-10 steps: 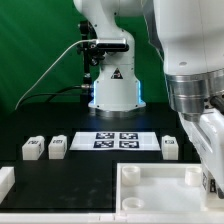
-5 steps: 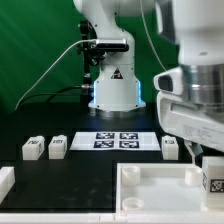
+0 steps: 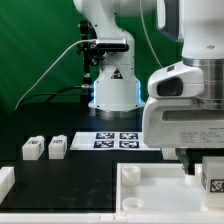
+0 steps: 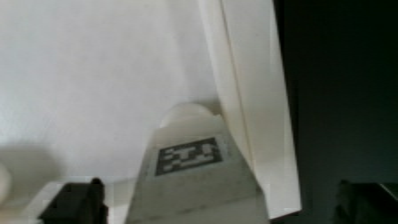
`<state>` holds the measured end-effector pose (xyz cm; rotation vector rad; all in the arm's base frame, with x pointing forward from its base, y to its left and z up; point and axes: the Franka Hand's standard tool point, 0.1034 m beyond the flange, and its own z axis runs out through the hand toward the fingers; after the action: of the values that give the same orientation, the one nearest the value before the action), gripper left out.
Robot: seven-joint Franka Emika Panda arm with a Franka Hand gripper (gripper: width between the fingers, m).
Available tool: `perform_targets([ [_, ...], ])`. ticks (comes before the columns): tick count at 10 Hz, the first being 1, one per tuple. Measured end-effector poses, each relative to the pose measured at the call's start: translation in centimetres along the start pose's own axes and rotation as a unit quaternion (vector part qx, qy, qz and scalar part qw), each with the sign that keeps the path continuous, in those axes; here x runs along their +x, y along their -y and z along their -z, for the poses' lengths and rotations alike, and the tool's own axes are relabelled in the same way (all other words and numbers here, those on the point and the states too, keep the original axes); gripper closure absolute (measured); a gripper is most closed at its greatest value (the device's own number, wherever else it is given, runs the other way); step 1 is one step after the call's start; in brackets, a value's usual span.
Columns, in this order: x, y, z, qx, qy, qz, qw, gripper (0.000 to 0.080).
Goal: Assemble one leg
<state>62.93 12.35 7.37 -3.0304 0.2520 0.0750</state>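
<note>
One leg (image 3: pixel 213 181), a small white block with a square tag, stands upright on the right side of the large white square top (image 3: pixel 150 187). My gripper (image 3: pixel 207 166) hangs right over it. In the wrist view the leg (image 4: pixel 187 160) rises toward the camera beside the top's edge (image 4: pixel 249 110). My gripper (image 4: pixel 222 208) straddles it, and a gap shows between the leg and each dark fingertip (image 4: pixel 79 200), so it is open. Two more legs (image 3: pixel 33 148) (image 3: pixel 57 146) lie on the black table at the exterior view's left.
The marker board (image 3: pixel 118 140) lies flat in the middle of the table, behind the square top. The arm's base (image 3: pixel 112 85) stands behind it. A white piece (image 3: pixel 5 180) shows at the lower left edge. My gripper body hides the table at the right.
The gripper has turned and come slightly higher and closer over the leg on the square top. It now hides the loose leg that lay right of the marker board. The standing leg has stayed put.
</note>
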Motion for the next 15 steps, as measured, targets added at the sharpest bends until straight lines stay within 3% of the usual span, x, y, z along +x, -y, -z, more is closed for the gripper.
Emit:
perform_targets([
  [1, -0.03, 0.07, -0.04, 0.001, 0.001, -0.03, 1.0, 0.0263],
  [2, -0.05, 0.09, -0.06, 0.001, 0.001, -0.046, 0.999, 0.0438],
  [3, -0.14, 0.1, -0.13, 0.003, 0.003, -0.121, 0.993, 0.0438],
  [4, -0.13, 0.04, -0.16, 0.003, 0.003, -0.149, 0.989, 0.0501],
  [6, 0.01, 0.02, -0.07, 0.013, 0.008, -0.297, 0.955, 0.0501],
  [7, 0.12, -0.06, -0.03, 0.024, 0.016, -0.392, 0.92, 0.0501],
  [9, 0.62, -0.24, -0.34, 0.058, 0.032, -0.583, 0.809, 0.0501],
  [10, 0.55, -0.24, -0.51, 0.067, 0.041, -0.629, 0.773, 0.0502],
  [11, 0.46, -0.03, -0.62, 0.065, 0.046, -0.686, 0.724, 0.0502],
  [12, 0.46, -0.04, -0.62, 0.064, 0.046, -0.693, 0.716, 0.0502],
  [13, 0.46, -0.05, -0.62, 0.065, 0.045, -0.682, 0.727, 0.0502],
  [14, 0.43, -0.06, -0.64, 0.066, 0.044, -0.662, 0.746, 0.0419],
  [15, 0.31, -0.17, -0.69, 0.065, 0.044, -0.633, 0.77, 0.0237],
])
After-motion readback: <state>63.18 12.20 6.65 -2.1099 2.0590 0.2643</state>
